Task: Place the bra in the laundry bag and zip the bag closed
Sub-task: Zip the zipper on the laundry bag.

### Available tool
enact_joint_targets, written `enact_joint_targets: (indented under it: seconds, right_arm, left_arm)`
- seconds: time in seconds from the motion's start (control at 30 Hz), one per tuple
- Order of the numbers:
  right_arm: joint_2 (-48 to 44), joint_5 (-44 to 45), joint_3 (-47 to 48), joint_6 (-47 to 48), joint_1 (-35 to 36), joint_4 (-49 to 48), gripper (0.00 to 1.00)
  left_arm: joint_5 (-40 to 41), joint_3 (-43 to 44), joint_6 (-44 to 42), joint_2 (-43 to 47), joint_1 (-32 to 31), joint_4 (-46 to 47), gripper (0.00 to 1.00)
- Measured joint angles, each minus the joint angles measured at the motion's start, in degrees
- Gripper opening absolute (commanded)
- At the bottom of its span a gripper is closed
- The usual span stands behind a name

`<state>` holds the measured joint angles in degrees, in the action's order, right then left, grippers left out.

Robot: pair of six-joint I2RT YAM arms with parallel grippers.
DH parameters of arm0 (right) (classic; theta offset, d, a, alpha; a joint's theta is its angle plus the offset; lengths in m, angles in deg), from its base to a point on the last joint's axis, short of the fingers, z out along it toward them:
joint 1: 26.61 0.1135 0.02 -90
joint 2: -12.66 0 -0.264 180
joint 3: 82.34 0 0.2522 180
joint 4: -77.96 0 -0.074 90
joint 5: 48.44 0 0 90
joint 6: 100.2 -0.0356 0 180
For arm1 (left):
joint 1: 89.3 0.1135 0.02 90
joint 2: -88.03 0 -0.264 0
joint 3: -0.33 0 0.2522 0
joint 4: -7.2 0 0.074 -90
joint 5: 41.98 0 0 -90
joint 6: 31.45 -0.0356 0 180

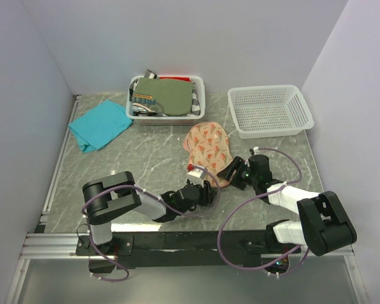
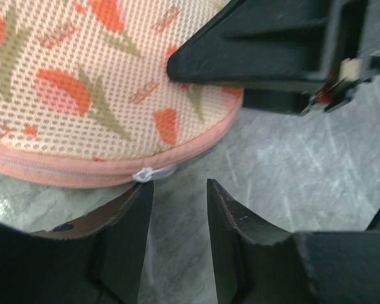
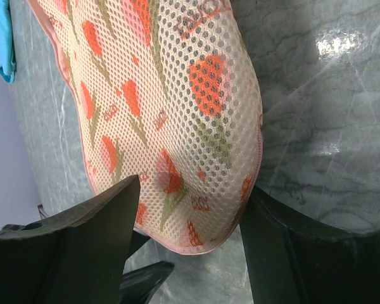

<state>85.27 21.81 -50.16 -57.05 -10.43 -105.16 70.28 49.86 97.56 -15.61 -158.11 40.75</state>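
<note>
now: one laundry bag (image 1: 207, 145) (zipped); left tool (image 2: 177, 190), right tool (image 3: 190, 190) parted

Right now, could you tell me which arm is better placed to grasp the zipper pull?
Left, probably: the left gripper sits open at the pull on the bag; the right gripper straddles the bag's end.

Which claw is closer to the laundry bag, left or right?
Right. The right claw straddles the near end of the laundry bag, one finger on each side. The left claw sits open just short of the bag's zipper edge, not around it.
</note>
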Motion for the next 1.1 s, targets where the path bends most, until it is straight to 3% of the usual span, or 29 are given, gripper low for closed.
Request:
enact_joint_targets:
  seconds: [0.27,0.37,0.5,0.67,0.93,1.1]
  right_arm:
    - [0.0,-0.2,0.0,-0.1,0.0,0.0,0.70]
    - [0.0,-0.3,0.0,-0.2,0.0,0.0,0.70]
    - [0.0,-0.2,0.0,-0.2,0.0,0.0,0.70]
    - [0.0,-0.2,-0.1,-0.2,0.0,0.0,0.70]
    - [-0.1,-0.2,-0.1,-0.2,0.0,0.0,0.70]
    - [-1.5,-1.3,-2.1,-3.2,0.6,-1.3,0.75]
  left_arm:
    - [1.9,0.0,0.9,-0.7,0.0,-0.3,0.51]
    - [3.7,0.0,1.2,-0.7,0.0,-0.6,0.39]
    - [6.2,0.6,2.3,-0.8,0.0,-2.6,0.13]
    - [7.2,1.6,2.4,-1.0,0.0,-3.0,0.01]
    - [7.5,1.2,2.4,-0.9,0.0,-2.9,0.01]
    - [7.6,-0.5,2.5,0.3,0.0,-2.9,0.01]
